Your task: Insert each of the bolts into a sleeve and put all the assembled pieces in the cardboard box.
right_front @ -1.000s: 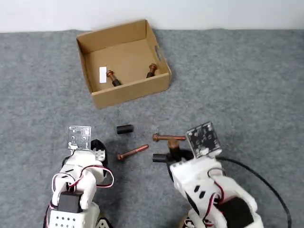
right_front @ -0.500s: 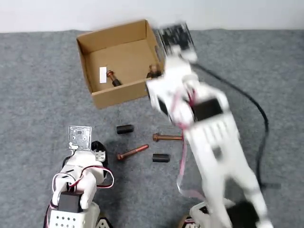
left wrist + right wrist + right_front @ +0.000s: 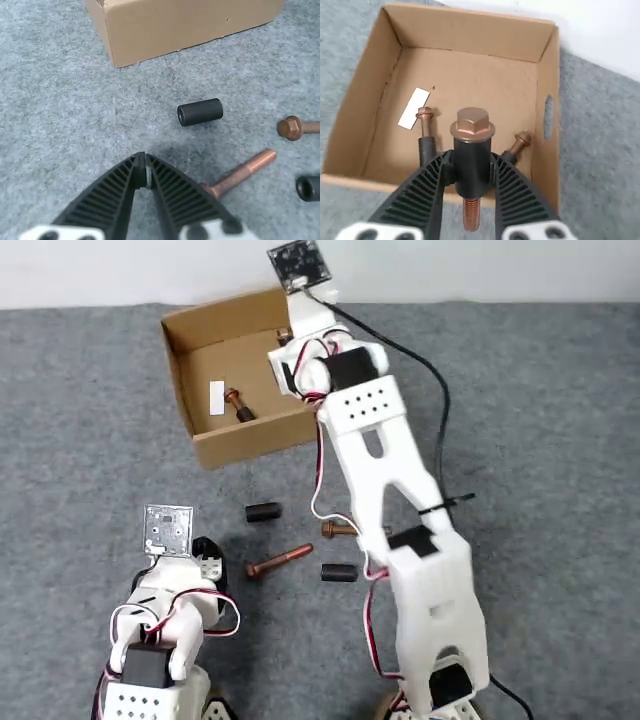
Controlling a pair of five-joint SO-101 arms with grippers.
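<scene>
My right gripper (image 3: 470, 167) is shut on an assembled piece (image 3: 471, 150), a copper bolt through a black sleeve, held above the open cardboard box (image 3: 546, 115). Two assembled pieces (image 3: 425, 137) (image 3: 516, 146) lie on the box floor. Seen from above, the right arm stretches over the box (image 3: 200, 330), gripper (image 3: 289, 344) near its right wall. My left gripper (image 3: 141, 167) is shut on nothing, low over the carpet. Ahead of it lie a loose black sleeve (image 3: 200, 111), a copper bolt (image 3: 242, 172), a second bolt's head (image 3: 291, 127) and a second sleeve (image 3: 310, 187).
A white label (image 3: 414, 115) is stuck to the box floor. In the high view the loose sleeves (image 3: 262, 511) (image 3: 339, 573) and bolts (image 3: 280, 560) (image 3: 338, 528) sit between the two arm bases on grey carpet. A black cable (image 3: 430, 390) trails off the right arm.
The right arm has swung from the front of the table up and over the cardboard box, carrying the assembled piece. The left arm and the loose parts have not moved.
</scene>
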